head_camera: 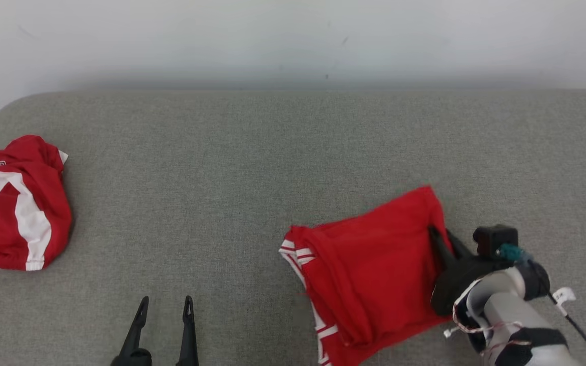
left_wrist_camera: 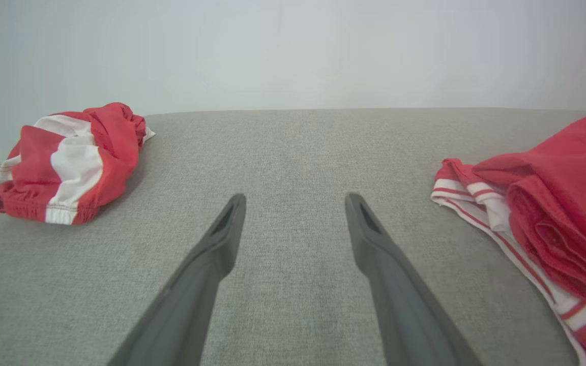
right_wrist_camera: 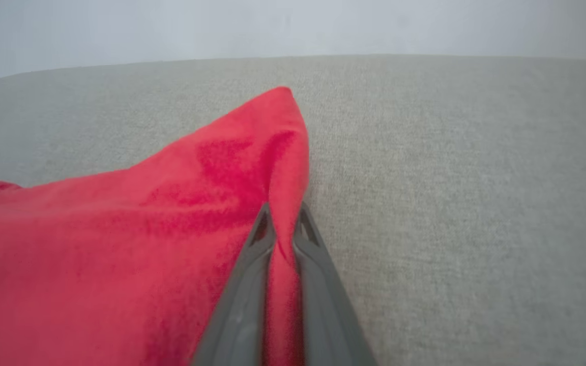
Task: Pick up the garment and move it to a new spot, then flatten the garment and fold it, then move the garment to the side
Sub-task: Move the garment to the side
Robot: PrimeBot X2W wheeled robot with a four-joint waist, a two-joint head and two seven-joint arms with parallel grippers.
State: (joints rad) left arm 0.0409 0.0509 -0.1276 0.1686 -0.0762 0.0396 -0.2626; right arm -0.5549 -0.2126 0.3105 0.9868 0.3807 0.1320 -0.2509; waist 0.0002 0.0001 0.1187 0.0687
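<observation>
Right gripper [head_camera: 441, 238] is clamped on the garment [head_camera: 369, 284]. Both fingers pinch a raised ridge of red cloth on its right edge, near the far right corner. In the right wrist view the fingers [right_wrist_camera: 252, 264] are almost together with a thin fold of fabric sandwiched between them, and the cloth rises to a point just beyond the tips. The rest of the garment spreads off to the left of the fingers and lies on the surface.

The garment sits right of centre on the near half of the surface [head_camera: 252, 162]. It is folded into a rough rectangle and tilted. White-striped trim shows on its left side, and its near edge runs off the bottom of the head view. The right forearm [head_camera: 506, 305] comes in from the lower right, with the fingers angled up and to the left over the garment's edge.

Left gripper [head_camera: 166, 305] is released, fingers spread with nothing between them. It is over bare surface at the lower left, well apart from the garment. Can't tell whether its tips touch the surface.

A second garment [head_camera: 18, 203], red with white panels, lies crumpled at the far left edge, well apart from both grippers.

The surface is grey woven fabric with rounded far corners. Behind it is a pale wall [head_camera: 293, 40] with a few small dark marks.
</observation>
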